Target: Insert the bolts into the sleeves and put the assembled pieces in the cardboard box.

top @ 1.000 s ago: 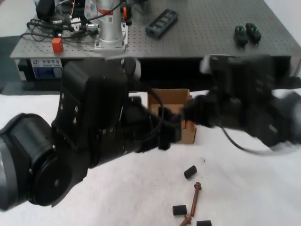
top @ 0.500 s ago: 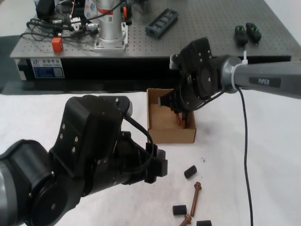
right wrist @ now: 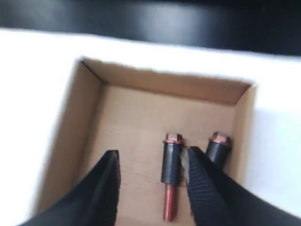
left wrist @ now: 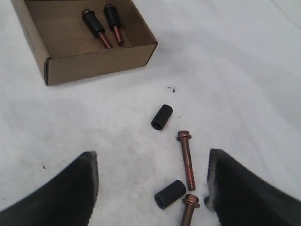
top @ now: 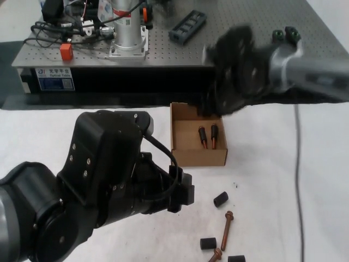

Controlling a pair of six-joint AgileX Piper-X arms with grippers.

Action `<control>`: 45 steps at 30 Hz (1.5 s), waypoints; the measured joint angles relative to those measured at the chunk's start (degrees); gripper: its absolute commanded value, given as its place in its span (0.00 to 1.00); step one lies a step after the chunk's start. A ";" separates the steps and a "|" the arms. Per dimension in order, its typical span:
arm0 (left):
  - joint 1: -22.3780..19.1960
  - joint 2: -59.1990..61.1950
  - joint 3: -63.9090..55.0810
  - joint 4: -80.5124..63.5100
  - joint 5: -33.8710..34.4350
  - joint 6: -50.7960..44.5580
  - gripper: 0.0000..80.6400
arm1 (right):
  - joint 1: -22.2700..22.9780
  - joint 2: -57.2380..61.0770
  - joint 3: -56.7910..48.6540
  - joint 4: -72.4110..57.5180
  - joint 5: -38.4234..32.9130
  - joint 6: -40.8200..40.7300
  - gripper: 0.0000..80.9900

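Two assembled pieces [top: 202, 136] boxed; left tool [left wrist: 151, 155] and right tool [right wrist: 151, 154] wide, empty; next I grab bolt [top: 227, 230] at cardboard box's [top: 199, 158] 5 o'clock.

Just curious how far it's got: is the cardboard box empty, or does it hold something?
Not empty. One assembled piece and a second piece lie side by side in the cardboard box.

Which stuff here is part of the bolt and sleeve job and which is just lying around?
Job: cardboard box, two assembled pieces in it, loose bolts, loose sleeves.
Lying about: orange block, black tray, cables on the metal bench.
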 measured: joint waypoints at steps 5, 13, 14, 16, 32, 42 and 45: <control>0.00 0.00 0.00 0.00 0.00 0.00 0.60 | 1.35 -18.83 19.97 10.73 0.93 0.93 0.40; 0.00 0.00 0.00 0.00 -0.21 0.00 0.60 | 5.27 -17.68 31.59 9.80 1.64 8.36 0.40; 0.00 0.00 0.00 0.00 -0.21 0.00 0.60 | 5.85 -16.97 32.39 9.32 1.64 9.18 0.40; 0.00 0.00 0.00 0.00 -0.21 0.00 0.60 | 6.65 -16.10 32.90 8.40 1.46 10.15 0.40; 0.00 0.00 0.00 0.00 -0.34 1.57 0.60 | 8.71 -5.87 33.39 2.87 1.40 14.25 0.35; 0.00 0.00 0.00 1.79 0.44 6.43 0.60 | 8.26 -5.57 33.28 1.93 1.39 12.76 0.05; 0.00 3.94 -1.09 3.77 2.19 9.50 0.60 | 6.27 -6.76 33.50 1.51 -0.99 11.63 0.05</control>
